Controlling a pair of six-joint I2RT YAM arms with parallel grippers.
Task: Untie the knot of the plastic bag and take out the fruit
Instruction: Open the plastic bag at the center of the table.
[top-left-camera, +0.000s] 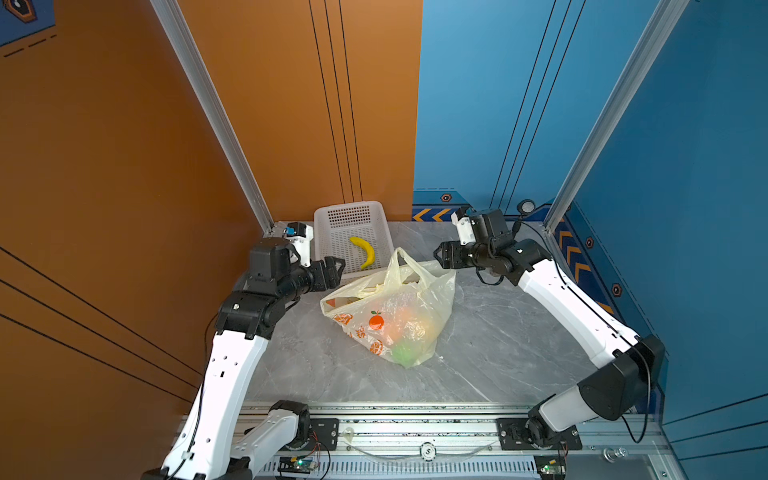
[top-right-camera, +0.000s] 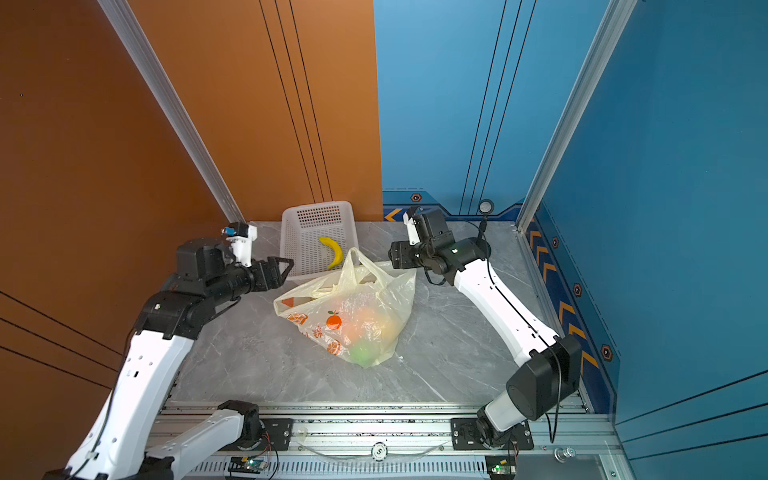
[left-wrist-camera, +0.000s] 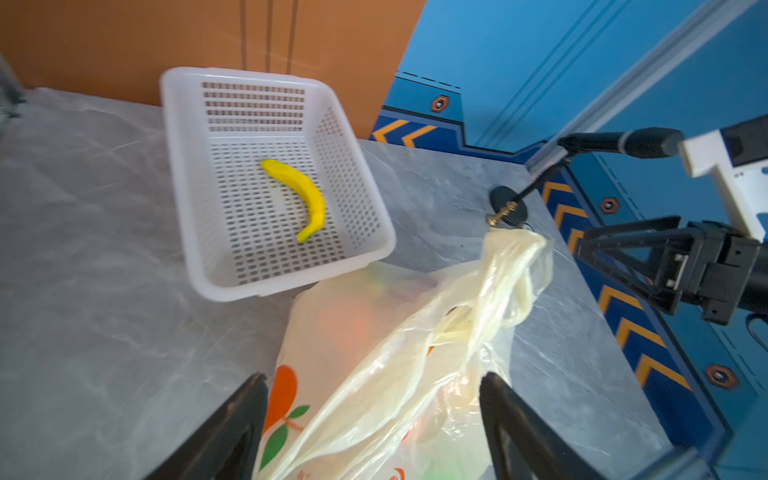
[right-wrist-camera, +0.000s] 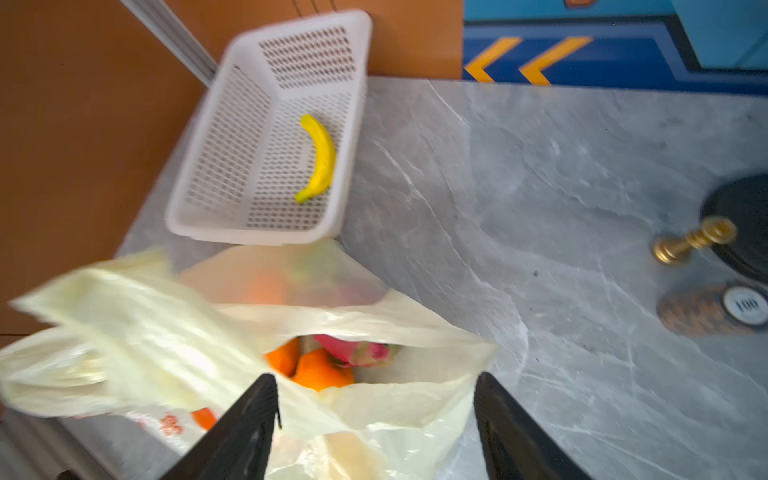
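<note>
The plastic bag (top-left-camera: 390, 316) lies mid-table, pale yellow with orange prints, its mouth gaping toward the basket. No knot shows; one handle strip (top-left-camera: 398, 261) stands up loose as a loop. Fruit inside: an orange (right-wrist-camera: 320, 368) and a pink dragon fruit (right-wrist-camera: 357, 349) at the mouth, with orange and green shapes (top-left-camera: 403, 353) showing through the film. My left gripper (top-left-camera: 338, 268) (left-wrist-camera: 374, 382) hovers open at the bag's left edge. At the bag's right corner my right gripper (top-left-camera: 438, 255) (right-wrist-camera: 375, 380) is open too. Neither clamps the plastic.
A white perforated basket (top-left-camera: 328, 232) stands at the back against the orange wall, with a yellow banana (top-left-camera: 365, 251) in it. A black round stand base with a brass fitting (left-wrist-camera: 509, 203) sits at the back right. Metal rails run along the table's front edge.
</note>
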